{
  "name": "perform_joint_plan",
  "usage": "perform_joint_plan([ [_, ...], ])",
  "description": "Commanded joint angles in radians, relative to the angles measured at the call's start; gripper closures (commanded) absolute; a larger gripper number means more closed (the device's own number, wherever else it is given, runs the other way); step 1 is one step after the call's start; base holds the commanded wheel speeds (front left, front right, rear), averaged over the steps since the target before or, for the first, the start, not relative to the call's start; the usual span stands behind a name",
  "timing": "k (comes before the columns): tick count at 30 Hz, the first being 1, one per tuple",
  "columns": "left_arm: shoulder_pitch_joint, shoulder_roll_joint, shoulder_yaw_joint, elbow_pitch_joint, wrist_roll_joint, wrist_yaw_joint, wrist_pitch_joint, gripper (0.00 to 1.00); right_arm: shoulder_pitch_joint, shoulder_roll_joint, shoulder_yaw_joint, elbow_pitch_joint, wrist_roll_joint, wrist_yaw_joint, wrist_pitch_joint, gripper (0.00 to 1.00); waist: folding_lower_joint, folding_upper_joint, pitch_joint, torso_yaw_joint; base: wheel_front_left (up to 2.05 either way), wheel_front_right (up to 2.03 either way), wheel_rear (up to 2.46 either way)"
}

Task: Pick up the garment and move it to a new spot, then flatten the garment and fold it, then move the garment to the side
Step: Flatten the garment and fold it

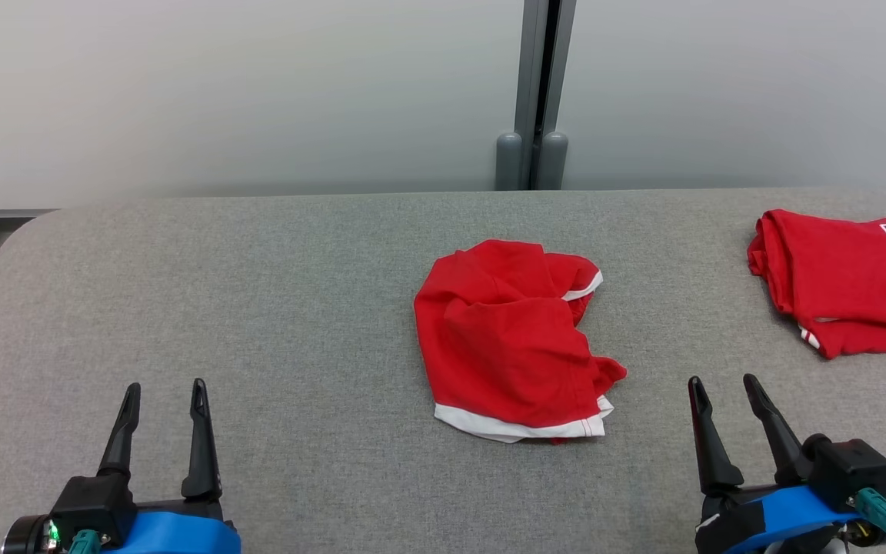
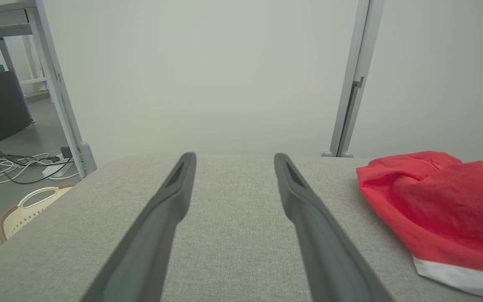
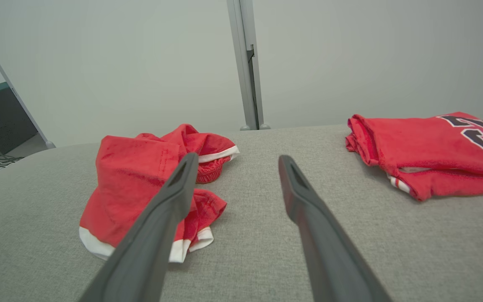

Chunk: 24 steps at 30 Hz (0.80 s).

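Note:
A crumpled red garment (image 1: 508, 342) with white trim lies bunched in the middle of the grey table (image 1: 274, 308); it also appears at the right of the left wrist view as the garment (image 2: 438, 201) and left of centre in the right wrist view as the garment (image 3: 141, 184). My left gripper (image 1: 164, 392) hovers open at the near left, well apart from it, its fingers (image 2: 170, 197) holding nothing. My right gripper (image 1: 722, 387) stands open at the near right, a short way right of the garment, with nothing between its fingers (image 3: 300, 197).
A folded red jersey (image 1: 851, 281) with black and white numbers lies at the table's far right, also the jersey (image 3: 426, 147). A grey partition post (image 1: 539, 92) stands behind the table. A cream basket (image 2: 27, 209) and cables (image 2: 11, 163) sit on the floor to the left.

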Motion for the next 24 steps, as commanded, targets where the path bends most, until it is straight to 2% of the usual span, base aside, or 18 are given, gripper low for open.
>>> perform_joint_plan([
  [1,-0.004,-0.005,0.010,0.003,0.010,-0.007,-0.005,0.00,0.008,-0.001,0.000,-0.001,-0.005,0.000,0.001,0.00,0.0000,0.0000,0.001,0.001,0.00,0.00,0.00],
  [9,-0.008,-0.016,0.022,0.007,0.026,-0.017,-0.005,0.00,0.002,-0.001,0.003,0.002,-0.006,0.000,-0.001,0.00,0.0000,0.0000,0.006,0.002,0.00,0.00,0.00],
  [17,-0.028,-0.028,0.033,0.007,0.043,-0.027,-0.005,0.00,-0.083,-0.028,0.084,0.012,-0.013,0.000,0.021,0.00,0.0000,0.0000,0.025,0.007,0.00,0.00,0.00],
  [24,-0.052,-0.042,0.032,0.011,0.052,-0.039,-0.005,0.00,-0.159,-0.057,0.155,0.120,-0.004,0.000,0.047,0.00,0.0000,0.0000,0.052,0.035,0.00,0.00,0.00],
])
